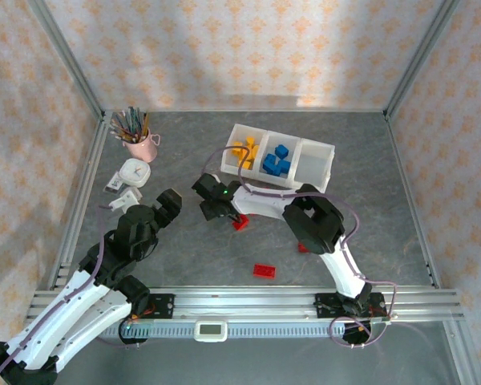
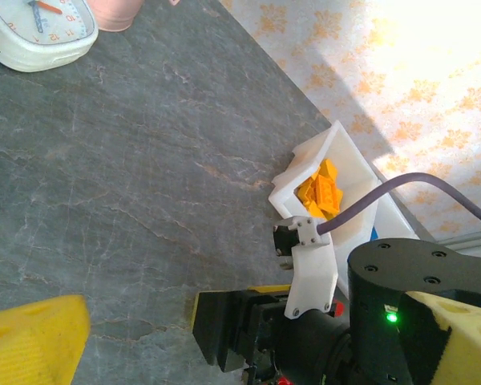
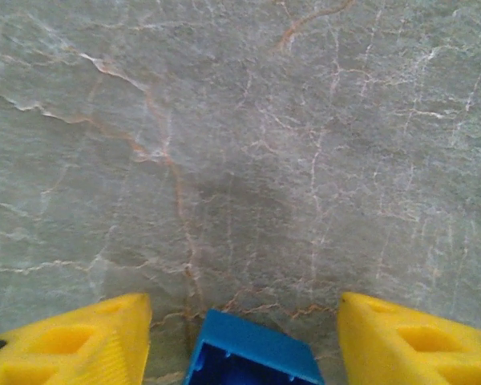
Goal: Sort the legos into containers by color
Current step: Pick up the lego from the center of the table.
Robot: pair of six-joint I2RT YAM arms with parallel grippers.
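Note:
A blue lego (image 3: 252, 353) lies on the table between the yellow fingers of my right gripper (image 3: 244, 314), with a small gap on each side, so the gripper is open around it. From above, the right gripper (image 1: 212, 202) hangs low over the table left of the white three-part tray (image 1: 330, 152). Yellow legos (image 1: 244, 150) fill the tray's left compartment and blue legos (image 1: 277, 161) the middle one. Red legos lie on the table (image 1: 240, 223), (image 1: 264, 270), (image 1: 303, 248). My left gripper (image 1: 172, 202) is open and holds nothing, close to the right gripper.
A pink pencil cup (image 1: 140, 144) and a white clock (image 1: 134, 172) stand at the back left. The tray's right compartment (image 1: 313, 163) holds nothing. In the left wrist view the right arm's black wrist (image 2: 401, 313) crowds the tray's corner (image 2: 305, 172).

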